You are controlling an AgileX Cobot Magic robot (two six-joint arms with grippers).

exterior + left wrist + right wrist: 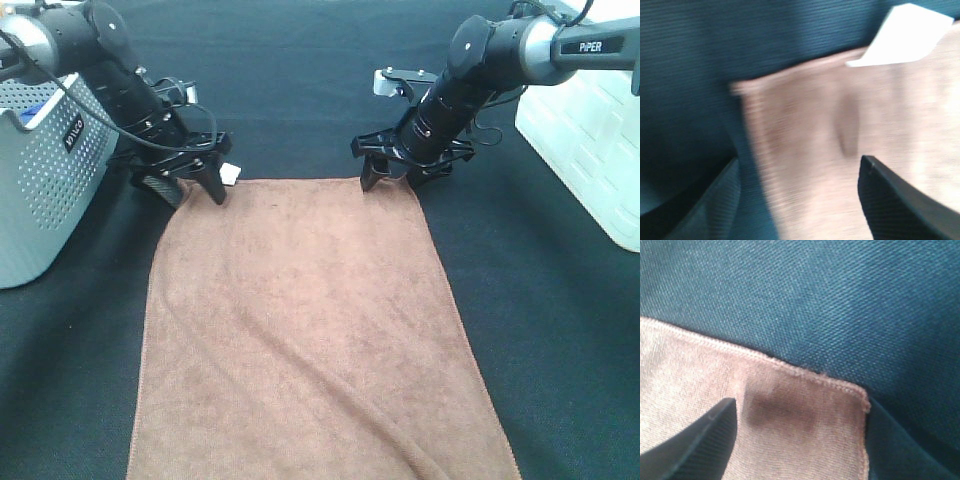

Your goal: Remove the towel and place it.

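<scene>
The brown plush towel (310, 330) lies flat on the black table cloth (540, 330), with its long side running from the far middle to the near edge. Its small white tag (230, 173) sits at the far left corner. My left gripper (192, 188) is open and low over that corner. In the blurred left wrist view, the towel corner (805, 135) lies between its fingers (905, 200) and the tag beyond the right one. My right gripper (392, 180) is open over the far right corner. In the right wrist view, the hemmed corner (805, 410) lies between its fingers (695, 445).
A grey perforated basket (40, 170) stands at the left, close behind my left arm. A white plastic container (590, 150) stands at the right. The black cloth (300, 90) covers the whole table.
</scene>
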